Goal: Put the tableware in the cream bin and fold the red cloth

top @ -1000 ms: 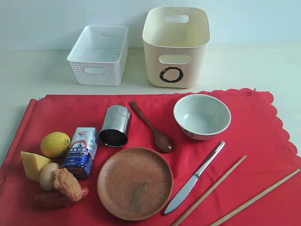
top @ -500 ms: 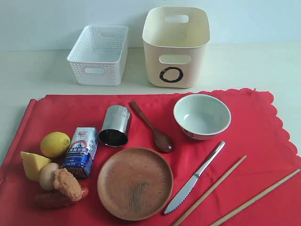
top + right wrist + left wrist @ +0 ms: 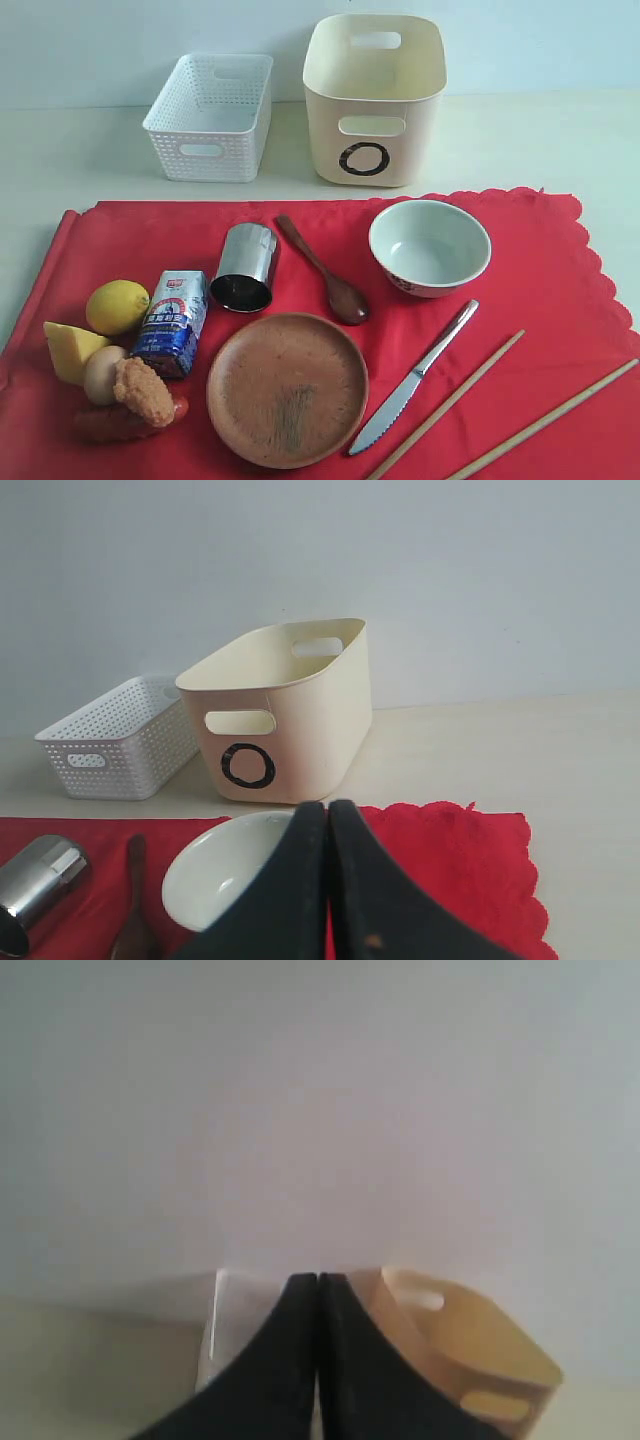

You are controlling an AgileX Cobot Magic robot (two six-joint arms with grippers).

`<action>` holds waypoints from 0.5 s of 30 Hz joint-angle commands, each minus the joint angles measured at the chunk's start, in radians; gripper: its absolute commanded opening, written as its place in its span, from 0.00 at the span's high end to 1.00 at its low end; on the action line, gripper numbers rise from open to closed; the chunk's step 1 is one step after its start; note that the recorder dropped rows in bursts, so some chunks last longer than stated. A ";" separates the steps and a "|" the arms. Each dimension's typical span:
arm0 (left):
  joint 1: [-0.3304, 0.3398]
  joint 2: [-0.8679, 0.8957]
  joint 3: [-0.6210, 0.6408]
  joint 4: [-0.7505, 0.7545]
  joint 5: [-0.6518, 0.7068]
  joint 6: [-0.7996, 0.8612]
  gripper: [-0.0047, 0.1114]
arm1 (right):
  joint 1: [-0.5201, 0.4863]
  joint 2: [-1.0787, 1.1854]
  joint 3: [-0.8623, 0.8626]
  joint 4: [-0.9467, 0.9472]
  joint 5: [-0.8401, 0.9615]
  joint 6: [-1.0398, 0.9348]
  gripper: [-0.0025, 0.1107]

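Observation:
The red cloth (image 3: 560,290) lies spread flat, with the tableware on it: a steel cup (image 3: 245,266) on its side, a dark wooden spoon (image 3: 325,272), a pale bowl (image 3: 429,246), a brown plate (image 3: 287,388), a serrated knife (image 3: 413,378) and two chopsticks (image 3: 447,402). The cream bin (image 3: 373,98) stands behind the cloth, with nothing showing inside. Neither arm shows in the exterior view. My left gripper (image 3: 318,1282) is shut on nothing and faces the bins from a distance. My right gripper (image 3: 328,808) is shut and empty, above the cloth (image 3: 450,865) near the bowl (image 3: 220,870).
A white lattice basket (image 3: 211,115) stands left of the cream bin. Food sits on the cloth's left part: a lemon (image 3: 117,306), a cheese wedge (image 3: 68,350), an egg (image 3: 103,372), a fried piece (image 3: 143,392) and a sausage (image 3: 115,422), beside a blue-and-white milk carton (image 3: 172,322).

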 commanded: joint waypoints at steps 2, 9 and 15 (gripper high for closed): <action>-0.004 0.235 -0.048 0.198 -0.003 -0.127 0.94 | 0.001 -0.004 0.005 -0.006 -0.010 -0.002 0.98; -0.004 0.511 -0.054 0.289 -0.003 -0.154 0.77 | 0.001 -0.004 0.005 -0.006 -0.010 -0.002 0.98; -0.004 0.691 -0.054 0.405 -0.073 -0.156 0.52 | 0.001 -0.004 0.005 -0.006 -0.010 -0.002 0.98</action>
